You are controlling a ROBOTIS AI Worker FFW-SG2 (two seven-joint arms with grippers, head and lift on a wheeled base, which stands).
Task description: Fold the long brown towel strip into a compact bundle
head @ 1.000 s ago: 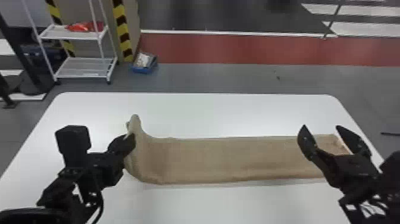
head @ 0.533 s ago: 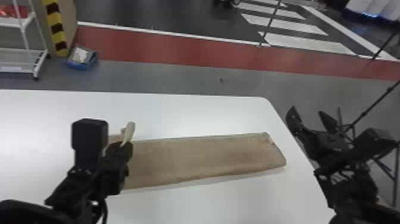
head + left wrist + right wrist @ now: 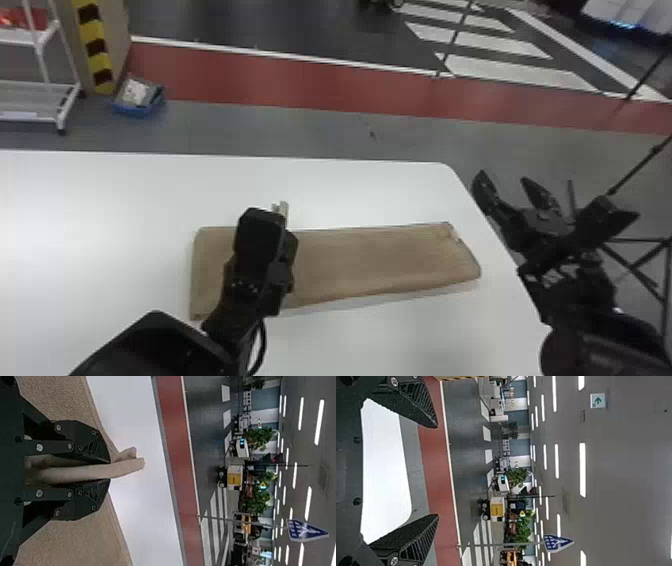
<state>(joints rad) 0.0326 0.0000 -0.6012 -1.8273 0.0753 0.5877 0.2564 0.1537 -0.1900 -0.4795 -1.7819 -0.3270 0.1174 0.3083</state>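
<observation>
towel [image 3: 380, 260] lies long and flat on the white table [image 3: 125, 200], its right end near the table's right edge and its far side running roughly along the table's far edge, with a broad band of tabletop between. more white surface spreads to its left and on its near side.

the left gripper [image 3: 286, 240] is above the left part of the towel, closed on a raised fold of it; in the left wrist view the cloth is pinched between the fingers [image 3: 85, 443] and pokes out past their tips.

the right gripper [image 3: 504, 181] is open, fingers wide apart, just past the table's right edge with floor behind it. its wrist view frames a rounded table corner between them.

beyond the far edge, a blue bin [image 3: 136, 109] sits on the floor near a white rack [image 3: 40, 117].
</observation>
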